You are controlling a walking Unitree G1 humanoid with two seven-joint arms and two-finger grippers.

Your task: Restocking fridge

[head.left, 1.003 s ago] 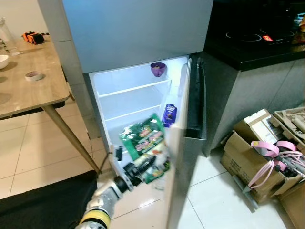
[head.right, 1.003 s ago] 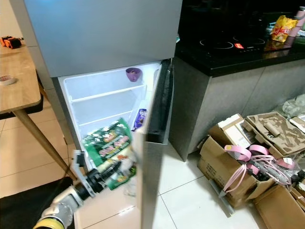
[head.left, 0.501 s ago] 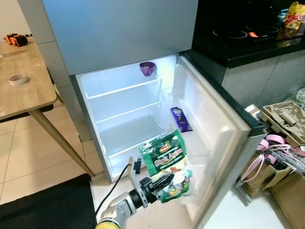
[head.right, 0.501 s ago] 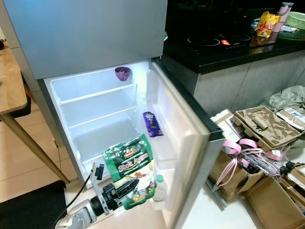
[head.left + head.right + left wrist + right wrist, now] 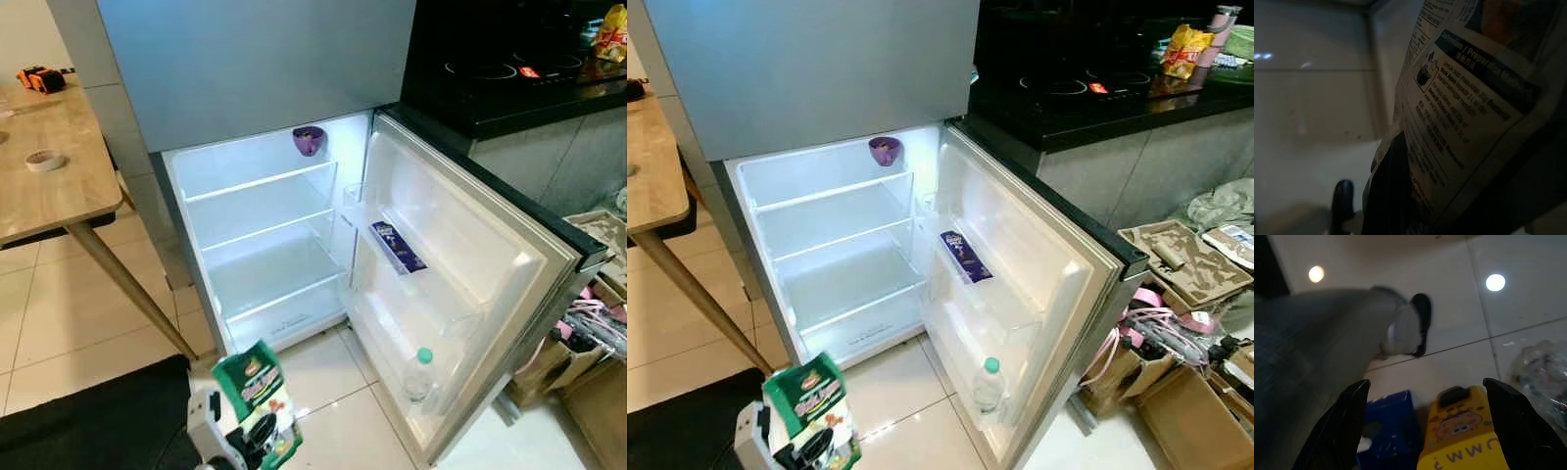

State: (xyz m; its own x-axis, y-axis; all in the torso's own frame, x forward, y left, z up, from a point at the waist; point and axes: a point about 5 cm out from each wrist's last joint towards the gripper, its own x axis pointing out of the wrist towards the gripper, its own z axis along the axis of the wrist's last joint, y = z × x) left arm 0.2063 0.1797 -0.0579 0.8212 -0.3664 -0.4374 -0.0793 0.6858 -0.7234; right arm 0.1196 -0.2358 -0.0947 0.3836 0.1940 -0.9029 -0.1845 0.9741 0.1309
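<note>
Green snack bag (image 5: 256, 394) clamped upright in left pincer (image 5: 257, 438), before open fridge (image 5: 265, 245).

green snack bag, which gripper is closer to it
Left. The left gripper is shut on the green snack bag, low in front of the open fridge. The right gripper hangs open above floor tiles, over a blue and a yellow package.

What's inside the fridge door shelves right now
The fridge door holds a dark blue packet on its middle shelf and a green-capped bottle in the bottom one. The bottle's lower part is blurred behind the shelf wall.
</note>
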